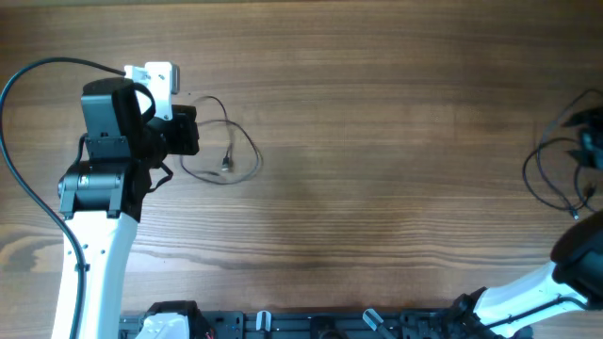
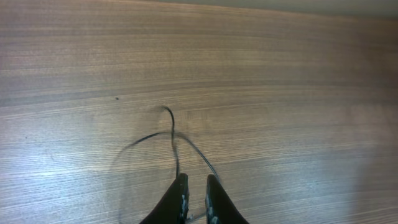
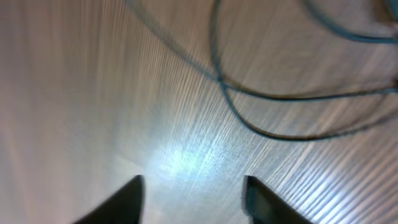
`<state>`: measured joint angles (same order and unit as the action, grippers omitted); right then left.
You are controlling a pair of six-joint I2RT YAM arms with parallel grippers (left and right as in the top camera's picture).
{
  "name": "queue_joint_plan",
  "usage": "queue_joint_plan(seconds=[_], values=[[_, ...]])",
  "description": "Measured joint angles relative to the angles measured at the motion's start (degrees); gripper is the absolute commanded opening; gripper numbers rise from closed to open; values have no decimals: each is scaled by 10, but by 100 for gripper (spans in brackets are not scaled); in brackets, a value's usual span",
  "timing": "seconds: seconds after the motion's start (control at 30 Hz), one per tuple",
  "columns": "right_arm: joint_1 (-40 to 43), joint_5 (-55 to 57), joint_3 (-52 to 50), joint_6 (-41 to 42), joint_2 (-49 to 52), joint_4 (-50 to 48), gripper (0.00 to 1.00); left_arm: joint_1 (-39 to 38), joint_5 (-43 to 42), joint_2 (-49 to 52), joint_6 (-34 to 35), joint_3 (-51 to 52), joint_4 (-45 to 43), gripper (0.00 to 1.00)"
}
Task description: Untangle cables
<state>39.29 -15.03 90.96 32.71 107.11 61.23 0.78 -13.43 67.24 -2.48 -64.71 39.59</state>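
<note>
The left tool (image 2: 196, 178) is at the upper left of the overhead view, its fingers drawn nearly together with only a slit between them. Two strands of a thin black cable (image 2: 176, 146) lie far below the fingertips, and neither is pinched. The cable lies as a loose loop on the worktop (image 1: 377, 141), just right of the tool, with its small plug end (image 1: 226, 163) inside the loop. In the left wrist view the two strands cross just ahead of the fingertips.

The right tool (image 3: 194, 183) has its fingers wide apart with nothing between them. Beyond it, toward the upper right of its wrist view, lie more cable loops (image 3: 273, 96). The overhead view shows these at the far right edge, partly cut off.

The likeliest trouble on the left is a weak or missing pinch. A wire this thin could slide out of the slit as soon as the arm pulls, leaving the loop where it lies. If the pinch does hold, a pull along the wrong strand could draw the crossing tight and snag the plug end in the loop.

On the right, the loops overlap and the wrist view is blurred. Closing there could catch several strands at once and drag the whole bunch instead of freeing one.
</note>
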Motion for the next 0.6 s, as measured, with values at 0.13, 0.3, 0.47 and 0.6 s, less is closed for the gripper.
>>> queue_joint_plan(seconds=[0.13,0.3,0.47,0.6], values=[[-60,74,-44,-47,0,-44,4,0,0,0,0,0,2,12],[-96,119,-96,-70,0,-89,4,0,0,0,0,0,5,9],[-98,136,-130,-75,0,-119,4,0,0,0,0,0,5,6],[-98,141,-167,-75,0,-150,4,0,0,0,0,0,5,6]])
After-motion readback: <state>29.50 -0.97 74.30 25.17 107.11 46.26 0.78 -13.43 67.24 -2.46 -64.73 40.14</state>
